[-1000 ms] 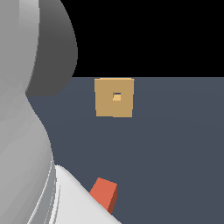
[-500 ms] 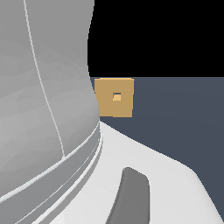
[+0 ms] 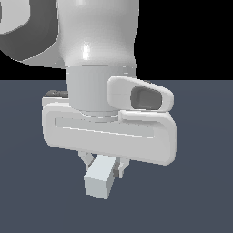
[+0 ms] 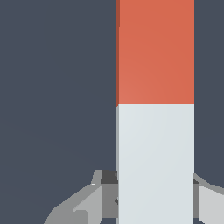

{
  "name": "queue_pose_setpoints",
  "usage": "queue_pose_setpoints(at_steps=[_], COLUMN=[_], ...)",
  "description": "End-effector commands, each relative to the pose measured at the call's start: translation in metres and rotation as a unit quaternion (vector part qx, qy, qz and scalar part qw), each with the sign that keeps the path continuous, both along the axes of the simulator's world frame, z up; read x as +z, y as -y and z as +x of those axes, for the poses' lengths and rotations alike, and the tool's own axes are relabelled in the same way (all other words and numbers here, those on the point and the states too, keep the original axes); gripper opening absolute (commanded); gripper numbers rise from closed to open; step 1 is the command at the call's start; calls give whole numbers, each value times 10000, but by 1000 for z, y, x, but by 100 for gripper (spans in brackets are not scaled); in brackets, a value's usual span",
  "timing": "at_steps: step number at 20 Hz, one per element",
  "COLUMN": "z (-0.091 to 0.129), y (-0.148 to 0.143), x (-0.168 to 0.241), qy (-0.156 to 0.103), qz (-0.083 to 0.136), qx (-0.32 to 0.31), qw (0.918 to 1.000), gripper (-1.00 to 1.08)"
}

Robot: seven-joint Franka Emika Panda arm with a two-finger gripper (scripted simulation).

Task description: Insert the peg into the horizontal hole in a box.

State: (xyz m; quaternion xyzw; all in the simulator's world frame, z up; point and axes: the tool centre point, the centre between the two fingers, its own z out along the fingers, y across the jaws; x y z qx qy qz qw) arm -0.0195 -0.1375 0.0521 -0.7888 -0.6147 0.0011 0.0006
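Arm (image 3: 98, 54) fills most of the exterior view; box and hole hidden behind it, so the path to them can't be judged. Gripper (image 3: 103, 164) has the peg (image 4: 155, 105) between its fingers (image 4: 87, 203), pads tight against both sides of the white half, no slack there. Peg's orange half extends away from the fingers with nothing touching it. Floor (image 4: 57, 87) bare on both sides of the peg in wrist view; bare below and beside the gripper in the exterior view.
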Motion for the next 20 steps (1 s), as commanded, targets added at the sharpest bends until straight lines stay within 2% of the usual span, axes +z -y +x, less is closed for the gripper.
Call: queue_pose_setpoints(at_steps=[1,6,11,16,20], z=[8,19,25,28,29], y=[-43,-119,-175,-206,-212], x=[11,29,42,49,50], qy=[13,13,13,13,13], qz=[-3,-4,-3,0,2], qx=[174,475,693,814,838], qw=[9998,9989,9976,9967,9965], gripper=[-100,-100,-100,-100,-100])
